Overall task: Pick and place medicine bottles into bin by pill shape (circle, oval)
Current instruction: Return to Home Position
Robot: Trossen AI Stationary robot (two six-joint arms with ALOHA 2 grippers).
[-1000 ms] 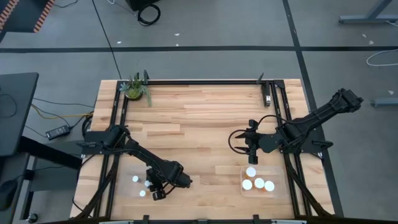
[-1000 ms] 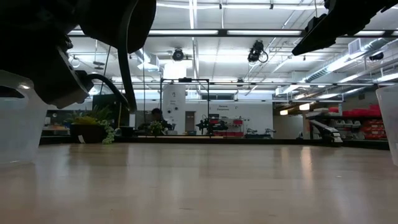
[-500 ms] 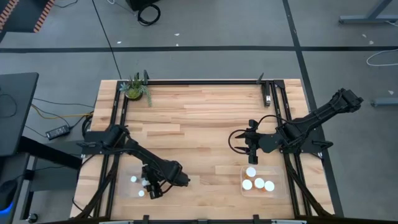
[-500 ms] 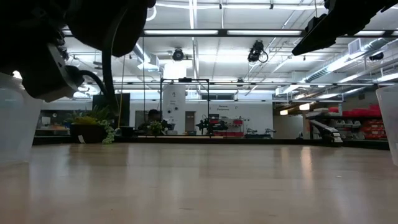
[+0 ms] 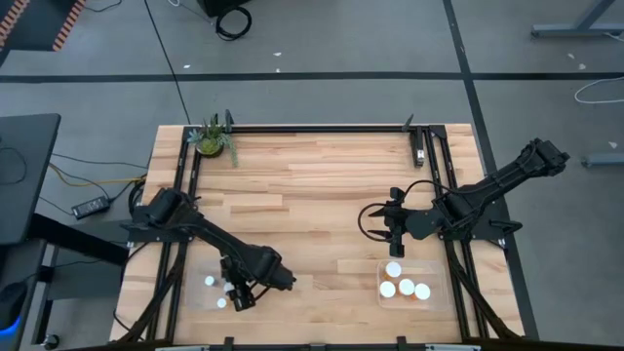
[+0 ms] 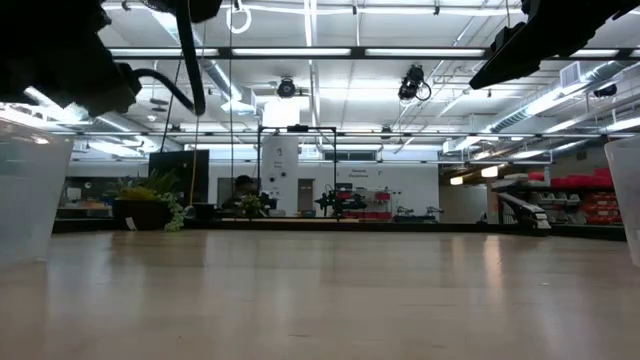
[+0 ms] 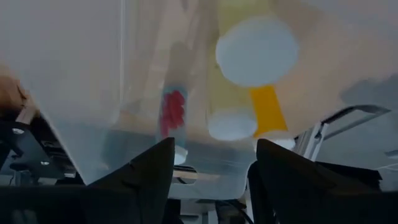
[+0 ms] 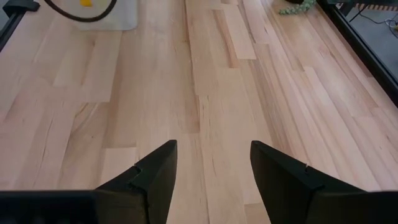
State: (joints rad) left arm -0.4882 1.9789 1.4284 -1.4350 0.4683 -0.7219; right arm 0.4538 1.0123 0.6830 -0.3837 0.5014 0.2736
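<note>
High view: left pincer (image 5: 240,295), open over the left bin (image 5: 200,293), should rise clear of its rim before retracting; right pincer (image 5: 393,244) idles open, well apart.

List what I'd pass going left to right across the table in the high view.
plant → left gripper, fingers open → right gripper, fingers open. The left bin and right bin overlap these, so I leave them out.
</note>
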